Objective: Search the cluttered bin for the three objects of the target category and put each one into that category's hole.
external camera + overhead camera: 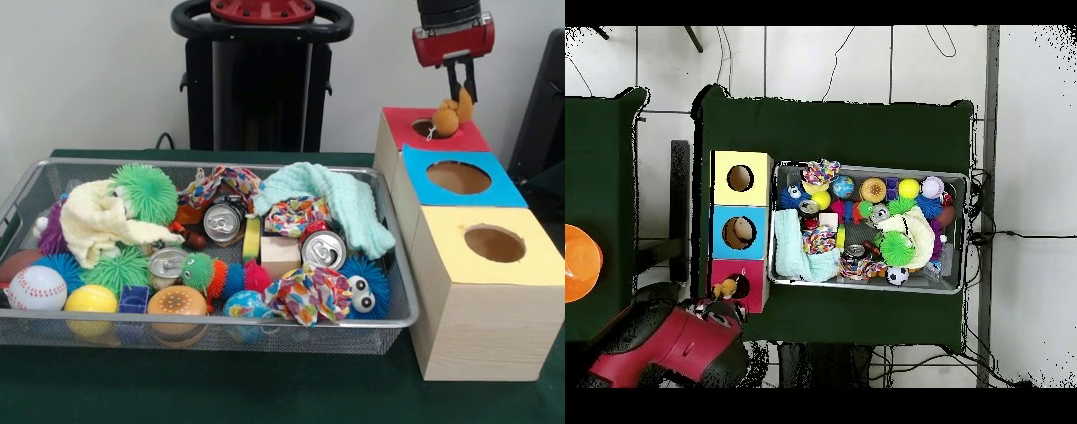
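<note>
A: Red-topped box [395, 141], farthest of the three from the front camera. What is over it?

B: The gripper [461, 91] hangs just above the hole [425, 128] in that red top. Its black fingers [471, 79] are closed narrow on an orange-yellow plush toy [452, 115]. The toy's lower part sits at the hole's right edge, touching or just over the rim; which one, I cannot tell.

A: Overhead check?

B: Same reading. The toy [724, 289] is at the red box [760, 285], with the red arm [670, 345] coming in from the bottom left.

A: The bin?

B: The bin [399, 322] of silver wire mesh sits on the green surface [265, 389], just beside the boxes. It is full: three drink cans [323, 250], a mint knitted cloth [340, 201], a cream cloth [101, 223], green spiky balls [146, 192], a baseball [36, 288], a yellow ball [90, 299], patterned fabric scrunchies [309, 293].

A: The other boxes?

B: The blue-topped box [505, 193] is in the middle, the yellow-topped box [468, 309] nearest the front camera. Both their holes are open.
</note>
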Controlling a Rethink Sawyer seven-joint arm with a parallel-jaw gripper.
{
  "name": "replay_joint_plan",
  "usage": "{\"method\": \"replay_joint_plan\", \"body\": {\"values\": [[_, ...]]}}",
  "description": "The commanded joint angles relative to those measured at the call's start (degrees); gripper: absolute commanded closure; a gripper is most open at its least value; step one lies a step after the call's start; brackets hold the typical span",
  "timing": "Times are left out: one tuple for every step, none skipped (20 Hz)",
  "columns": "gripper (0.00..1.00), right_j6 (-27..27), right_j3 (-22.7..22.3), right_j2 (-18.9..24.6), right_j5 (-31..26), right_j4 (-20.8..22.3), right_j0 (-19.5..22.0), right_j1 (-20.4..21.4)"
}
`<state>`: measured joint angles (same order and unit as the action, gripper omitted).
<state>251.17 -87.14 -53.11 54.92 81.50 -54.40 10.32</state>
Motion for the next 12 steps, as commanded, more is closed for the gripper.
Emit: {"method": "replay_joint_plan", "body": {"values": [[1.0, 18.71, 0.64, 12.51, 7.11, 1.2, 3.91, 3.9], [1.0, 17.71, 0.71, 12.41, 5.95, 1.41, 4.07, 3.47], [1.0, 16.71, 0.78, 12.31, 4.78, 1.62, 4.23, 3.04], [1.0, 15.67, 0.84, 12.26, 3.64, 1.78, 4.33, 2.69], [1.0, 14.63, 0.9, 12.2, 2.5, 1.95, 4.44, 2.34], [1.0, 13.67, 0.8, 12.51, 1.92, 1.82, 4.77, 2.33], [1.0, 13.06, 0.65, 12.67, 1.48, 1.81, 4.87, 2.34], [1.0, 11.95, 0.58, 12.72, 0.84, 1.87, 5.12, 2.14], [1.0, 11.52, 0.52, 12.55, 0.66, 2.06, 5.2, 2.17], [1.0, 10.65, 0.43, 12.43, 0.22, 2.22, 5.37, 1.99], [1.0, 10.27, 0.47, 12.51, 0.3, 2.4, 5.75, 1.95], [1.0, 9.83, 0.38, 12.46, 0.53, 2.65, 5.97, 2.01]]}}
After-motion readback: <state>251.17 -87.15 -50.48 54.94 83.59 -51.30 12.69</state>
